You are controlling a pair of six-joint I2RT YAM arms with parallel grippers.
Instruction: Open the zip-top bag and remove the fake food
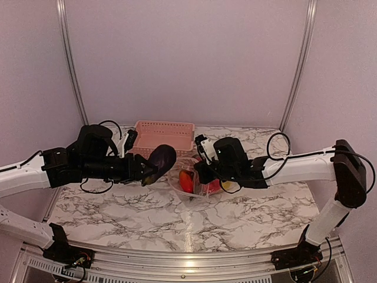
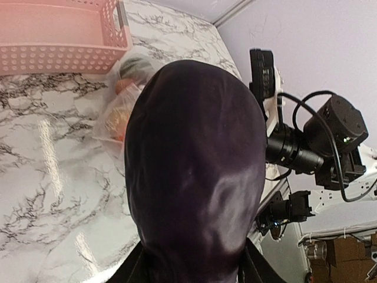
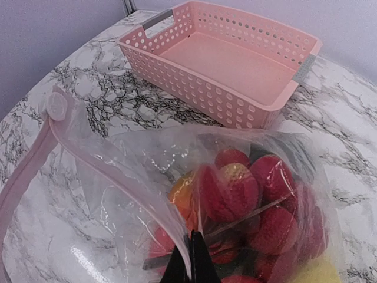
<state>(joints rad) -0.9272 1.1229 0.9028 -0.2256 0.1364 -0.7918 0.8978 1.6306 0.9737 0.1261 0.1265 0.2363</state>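
My left gripper [image 1: 144, 171] is shut on a purple eggplant [image 1: 160, 162], held in the air left of the zip-top bag [image 1: 197, 183]. The eggplant [image 2: 194, 177] fills the left wrist view, and the gripper's fingers show on both sides of its base. My right gripper [image 1: 199, 171] is shut on the bag's clear upper rim [image 3: 191, 259], holding the mouth open. Through the bag [image 3: 118, 177] I see fake food: a red round cluster [image 3: 247, 188], an orange piece [image 3: 184, 197] and a bit of yellow [image 3: 321, 271]. The pink zip strip with its slider [image 3: 57, 106] hangs at the left.
A pink slotted basket [image 1: 165, 134] stands empty at the back of the marble table [image 1: 147, 218], just behind the bag; it also shows as the basket [image 3: 235, 65] and the basket [image 2: 59, 35]. The right arm's wrist camera and cables [image 2: 312, 147] are close beside the eggplant.
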